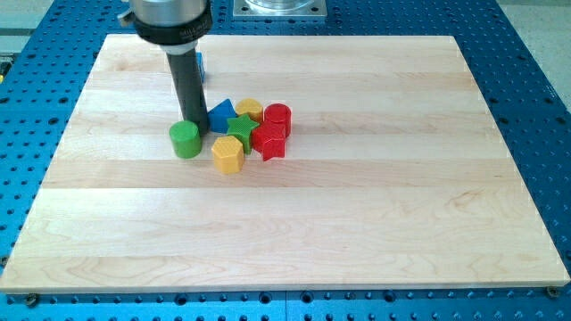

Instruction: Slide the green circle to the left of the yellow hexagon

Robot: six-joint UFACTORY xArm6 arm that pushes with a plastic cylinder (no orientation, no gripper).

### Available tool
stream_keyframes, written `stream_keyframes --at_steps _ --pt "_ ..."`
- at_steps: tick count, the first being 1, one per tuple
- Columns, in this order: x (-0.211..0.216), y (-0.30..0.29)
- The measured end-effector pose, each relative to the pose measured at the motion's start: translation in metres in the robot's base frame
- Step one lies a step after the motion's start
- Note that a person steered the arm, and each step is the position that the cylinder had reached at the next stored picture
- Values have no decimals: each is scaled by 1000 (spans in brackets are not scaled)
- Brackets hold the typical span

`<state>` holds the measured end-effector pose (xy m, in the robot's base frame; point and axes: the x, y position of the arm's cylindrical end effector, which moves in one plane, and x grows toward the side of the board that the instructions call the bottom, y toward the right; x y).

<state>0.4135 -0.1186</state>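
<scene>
The green circle (186, 139) stands on the wooden board, left of the block cluster. The yellow hexagon (227, 153) lies just to its lower right, a small gap between them. My tip (191, 121) comes down at the green circle's top edge, touching or nearly touching it, between it and the blue triangle (220, 115). The rod (187, 85) rises up to the arm's head at the view's top.
A tight cluster sits right of the tip: a green star (241, 129), a red star (268, 142), a red cylinder (277, 117) and a second yellow block (249, 109). A blue block (202, 65) is mostly hidden behind the rod. The board (357, 205) lies on a blue perforated table.
</scene>
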Motion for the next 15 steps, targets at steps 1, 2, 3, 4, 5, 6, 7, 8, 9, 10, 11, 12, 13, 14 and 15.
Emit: stream_keyframes --at_steps 1,2,3,4,5,6,7,8,9,10,11,12,13,14,15 --pt "10 -13" --pt "28 -45" --pt "37 -73" --pt "63 -104" --pt "68 -57" --pt "67 -11" --pt "80 -33" --pt "117 -33" --pt "125 3" --pt "94 8" --pt "87 12" --pt "82 5" --pt "82 -31" --pt "69 -41" --pt "65 -12"
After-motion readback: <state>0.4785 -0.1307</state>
